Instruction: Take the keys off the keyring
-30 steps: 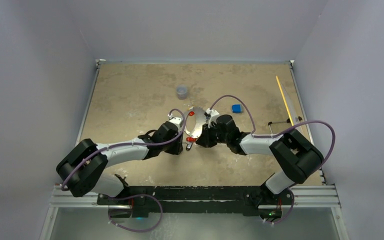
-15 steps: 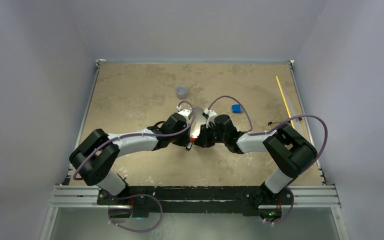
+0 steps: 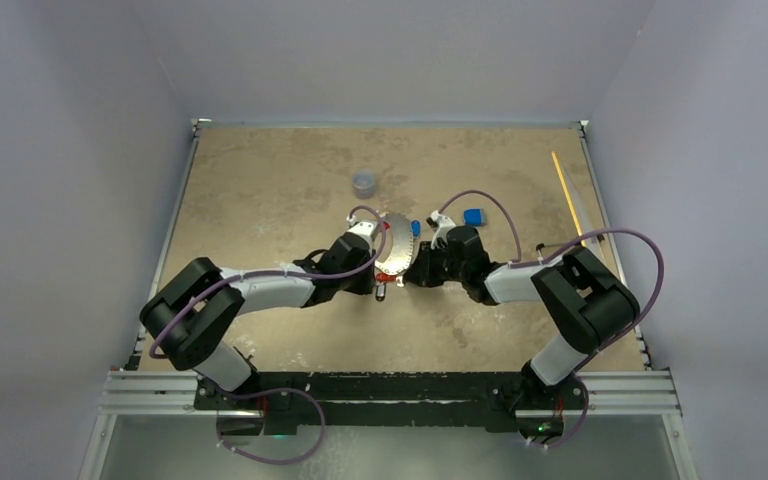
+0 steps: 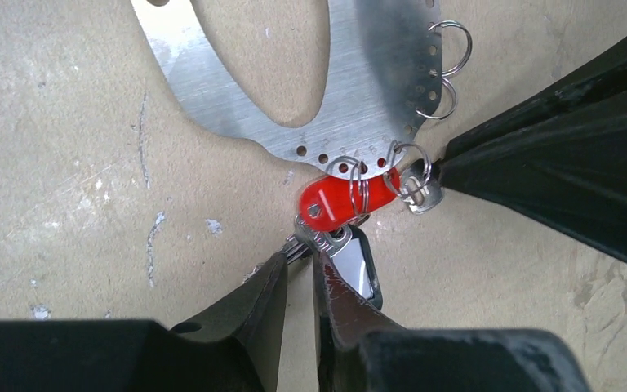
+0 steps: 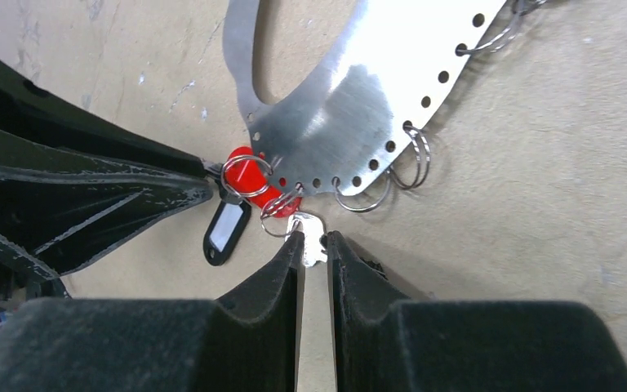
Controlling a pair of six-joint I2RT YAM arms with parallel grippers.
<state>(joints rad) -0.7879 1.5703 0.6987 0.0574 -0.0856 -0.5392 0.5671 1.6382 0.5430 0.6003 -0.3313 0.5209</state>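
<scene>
The keyring [image 3: 395, 245], a flat silver oval plate with holes along its rim, lies on the table between my two grippers and also shows in the left wrist view [image 4: 367, 90] and the right wrist view [image 5: 359, 90]. At its near end hang a red-headed key [image 4: 335, 202], a black tag [image 4: 361, 265] and small silver keys on wire loops. My left gripper [image 4: 300, 255] is shut on a silver key blade under the red head. My right gripper [image 5: 314, 238] is shut on another silver key [image 5: 311, 231]. A blue key head [image 3: 415, 228] shows at the ring's right side.
A small grey cup [image 3: 364, 183] stands behind the keyring. A blue block [image 3: 473, 216] lies to the right of it. A yellow stick [image 3: 568, 195] lies along the right edge of the table. Several empty wire loops [image 4: 449, 57] hang on the ring's rim.
The keyring has shifted to the right and turned. My left gripper has reached in further right, and my right gripper has drawn back to the right. Both stay at the ring's near end.
</scene>
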